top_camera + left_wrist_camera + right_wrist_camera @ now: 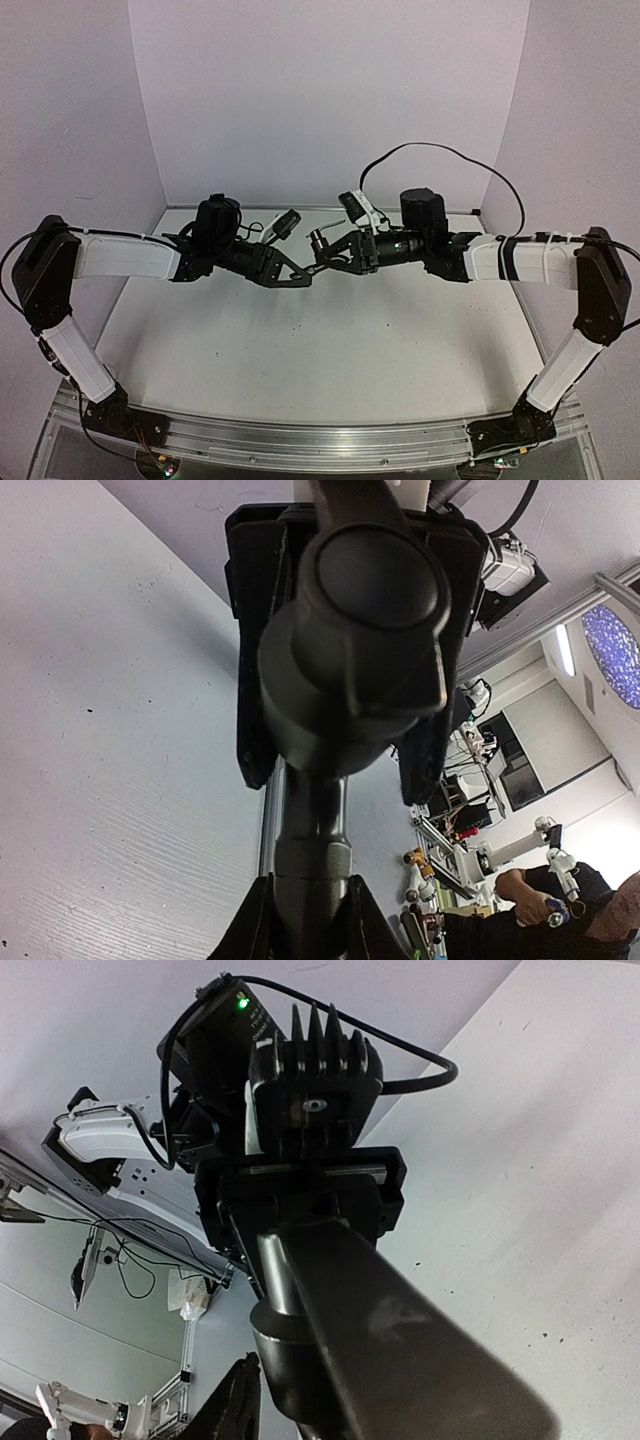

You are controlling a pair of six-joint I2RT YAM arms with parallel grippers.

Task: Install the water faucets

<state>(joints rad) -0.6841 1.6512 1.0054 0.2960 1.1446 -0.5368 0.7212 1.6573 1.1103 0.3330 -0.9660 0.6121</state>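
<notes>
Both arms meet in mid-air over the middle of the table (300,360). A dark faucet (318,241) hangs between them. My left gripper (303,275) is shut on it. In the left wrist view the faucet's stem runs up from between my left gripper (308,920) to a broad round head (350,630). My right gripper (338,780) faces it there, one pad on each side of that head. In the right wrist view the faucet's cylinder (285,1360) lies between my right gripper (270,1300) fingers, whose grip I cannot judge. No white fitting shows.
White walls close the table's back and both sides. An aluminium rail (300,440) carries the arm bases along the near edge. A black cable (450,150) arcs over the right arm. Lab gear and a person (560,910) show beyond the table.
</notes>
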